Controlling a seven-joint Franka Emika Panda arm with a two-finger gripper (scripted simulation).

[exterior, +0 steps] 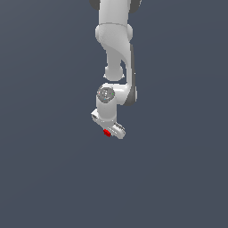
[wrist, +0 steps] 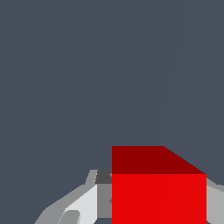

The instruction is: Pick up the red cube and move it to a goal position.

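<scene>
Carrying step, by the look of it. Red cube pinched in the pincer, right at its tip, under the white arm. In the wrist view, red cube big and close, with a grey finger pressed up against one side and a bit of another finger on the other side. Pincer closed tight on the cube, then.

Hard to tell whether lifted off the tabletop or just touching it: all one flat grey, no shadow to go by.

No goal mark to see anywhere. Next move, most likely: keep the squeeze firm, carry the cube slowly over to the goal spot, no jerks, no letting go early.

No boxes, bowls or bins in sight, so nothing to look inside.
</scene>
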